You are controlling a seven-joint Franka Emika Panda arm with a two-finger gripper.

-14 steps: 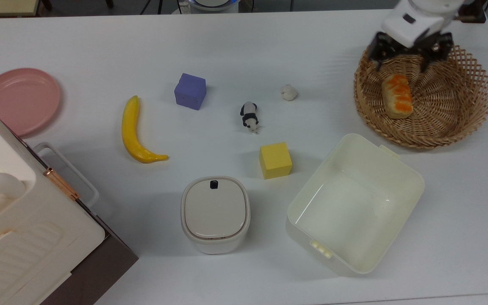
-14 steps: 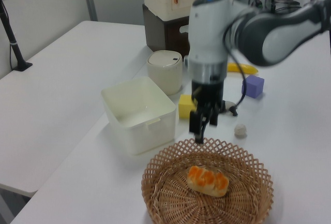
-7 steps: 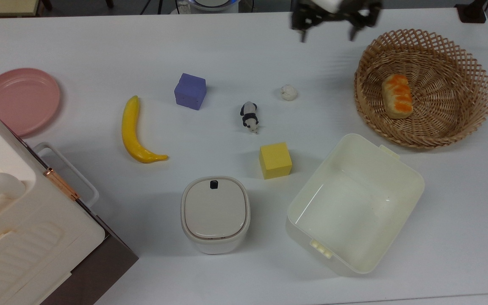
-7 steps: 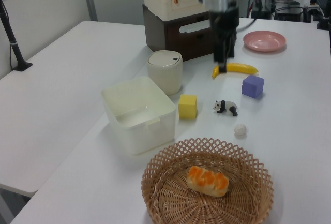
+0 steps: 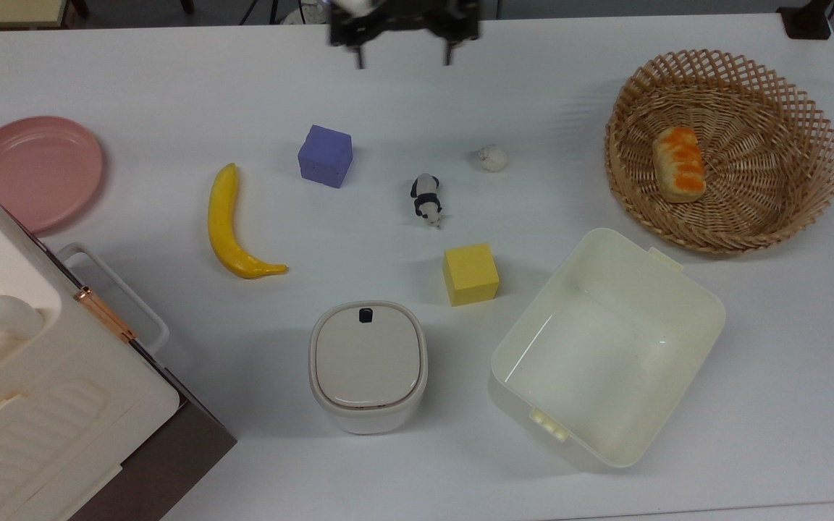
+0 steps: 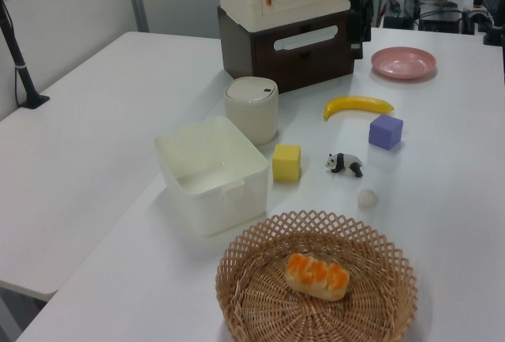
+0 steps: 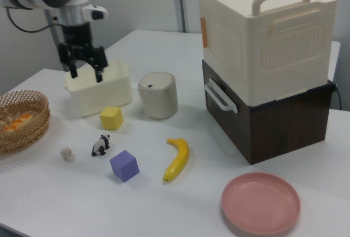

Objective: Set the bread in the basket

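Observation:
The bread point(image 5: 678, 165), an oblong loaf with an orange-brown top, lies on its own inside the round wicker basket point(image 5: 808, 123) at the top view's right. The left view has the bread point(image 6: 317, 276) in the basket point(image 6: 316, 219) at the bottom, and the right view has the bread point(image 7: 18, 122) in the basket point(image 7: 27, 134) at the left edge. My gripper point(image 5: 403, 52) hangs open and empty over the table's far edge, well to the top view's left of the basket. It hangs high above the table, as the gripper point(image 7: 86, 70) in the right view and the gripper point(image 6: 364, 35) in the left view show.
On the table lie a white lumpy ball point(image 5: 493, 158), a toy panda point(image 5: 426, 199), a purple cube point(image 5: 325, 155), a yellow cube point(image 5: 470, 273), a banana point(image 5: 232, 226) and a pink plate point(image 5: 32, 170). A cream tub point(image 5: 605, 347), a lidded canister point(image 5: 368, 365) and a large box on a dark cabinet point(image 7: 262, 67) stand nearby.
My gripper has left the basket, risen, and swung far to the top view's left along the table's far edge. The bread has stayed lying in the basket.

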